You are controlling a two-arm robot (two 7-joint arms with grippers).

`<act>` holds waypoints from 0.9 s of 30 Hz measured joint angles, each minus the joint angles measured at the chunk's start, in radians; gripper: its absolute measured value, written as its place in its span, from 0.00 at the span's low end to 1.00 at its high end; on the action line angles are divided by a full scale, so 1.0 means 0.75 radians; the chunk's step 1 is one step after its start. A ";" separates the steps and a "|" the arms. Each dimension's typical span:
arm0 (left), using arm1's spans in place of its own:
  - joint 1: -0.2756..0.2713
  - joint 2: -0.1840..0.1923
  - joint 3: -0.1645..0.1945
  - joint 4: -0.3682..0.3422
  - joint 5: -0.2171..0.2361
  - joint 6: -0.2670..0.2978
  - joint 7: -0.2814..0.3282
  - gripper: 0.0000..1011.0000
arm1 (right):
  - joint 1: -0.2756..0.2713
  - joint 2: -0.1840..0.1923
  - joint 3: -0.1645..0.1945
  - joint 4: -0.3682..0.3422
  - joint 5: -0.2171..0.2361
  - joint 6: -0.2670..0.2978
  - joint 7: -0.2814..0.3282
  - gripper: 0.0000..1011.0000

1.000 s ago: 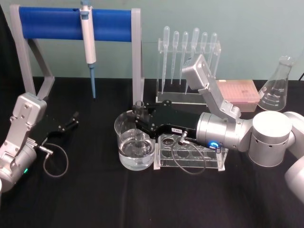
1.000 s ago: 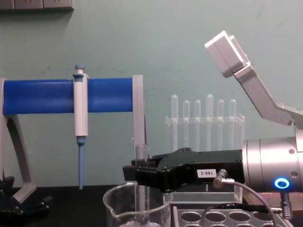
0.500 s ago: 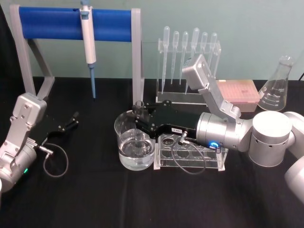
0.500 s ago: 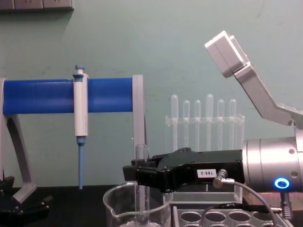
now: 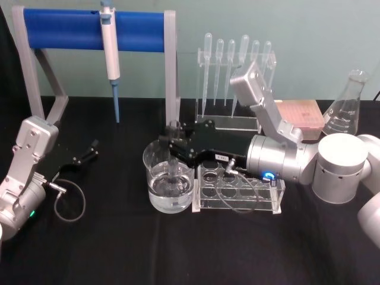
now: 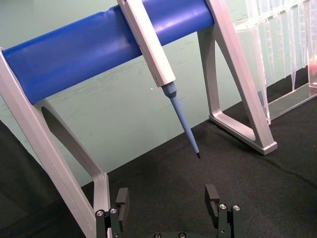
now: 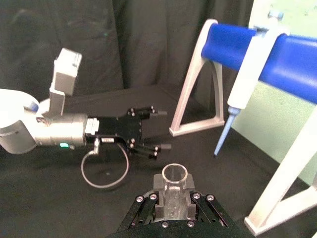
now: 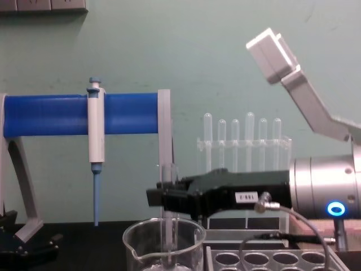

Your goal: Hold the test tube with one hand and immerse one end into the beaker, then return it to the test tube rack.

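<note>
The bottom of the beaker [image 8: 164, 247] is cut off in the chest view, so the round end of the test tube [image 8: 168, 212] cannot be seen there. From the head view the test tube [image 5: 173, 132] is hard to make out, because clear glass is seen through clear glass and water. Its middle is hidden by the black fingers of the right tool [image 5: 174, 147].

The test tube is held standing straight up, with its open mouth on top and its long side going up and down. Its lower part is down inside the beaker [image 5: 155, 155], and its top sticks up above the rim. In the right wrist view the open round mouth of the test tube [image 7: 174, 174] is seen from above, pinched between the two fingers of the right tool [image 7: 174, 204], which are closed tight on it.

The beaker is a wide, round, clear glass cup with some water in it. It is set on the black cloth of the desk [image 5: 119, 249], touching the left end of a clear plastic tube rack [image 5: 237, 193] with round holes.

The left tool [image 5: 88, 152] is parked low on the left side of the desk. Its two black fingers [image 6: 212, 198] are spread wide apart with nothing held between them.
</note>
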 joint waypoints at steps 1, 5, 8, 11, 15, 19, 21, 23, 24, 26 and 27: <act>0.000 0.000 0.000 0.000 0.000 0.000 0.000 0.99 | 0.002 0.000 0.003 -0.005 0.002 0.002 0.002 0.22; 0.000 0.000 0.000 0.000 0.000 0.000 0.000 0.99 | 0.009 0.006 0.019 -0.047 0.015 0.014 0.007 0.22; 0.000 0.000 0.000 0.000 0.000 0.000 0.000 0.99 | 0.011 0.018 0.034 -0.096 0.029 0.025 0.006 0.22; 0.000 0.000 0.000 0.000 0.000 0.000 0.000 0.99 | 0.012 0.034 0.051 -0.152 0.046 0.033 0.005 0.22; 0.000 0.000 0.000 0.000 0.000 0.000 0.000 0.99 | 0.010 0.069 0.072 -0.241 0.065 0.055 -0.010 0.22; 0.000 0.000 0.000 0.000 0.000 0.000 0.000 0.99 | -0.005 0.133 0.104 -0.359 0.085 0.087 -0.035 0.22; 0.000 0.000 0.000 0.000 0.000 0.000 0.000 0.99 | -0.017 0.160 0.119 -0.399 0.095 0.096 -0.045 0.22; 0.000 0.000 0.000 0.000 0.000 0.000 0.000 0.99 | -0.042 0.204 0.148 -0.456 0.113 0.105 -0.064 0.22; 0.000 0.000 0.000 0.000 0.000 0.000 0.000 0.99 | -0.053 0.220 0.158 -0.476 0.119 0.108 -0.070 0.22; 0.000 0.000 0.000 0.000 0.000 0.000 0.000 0.99 | -0.089 0.269 0.194 -0.535 0.139 0.111 -0.090 0.22; 0.000 0.000 0.000 0.000 0.000 0.000 0.000 0.99 | -0.114 0.298 0.214 -0.566 0.151 0.113 -0.102 0.22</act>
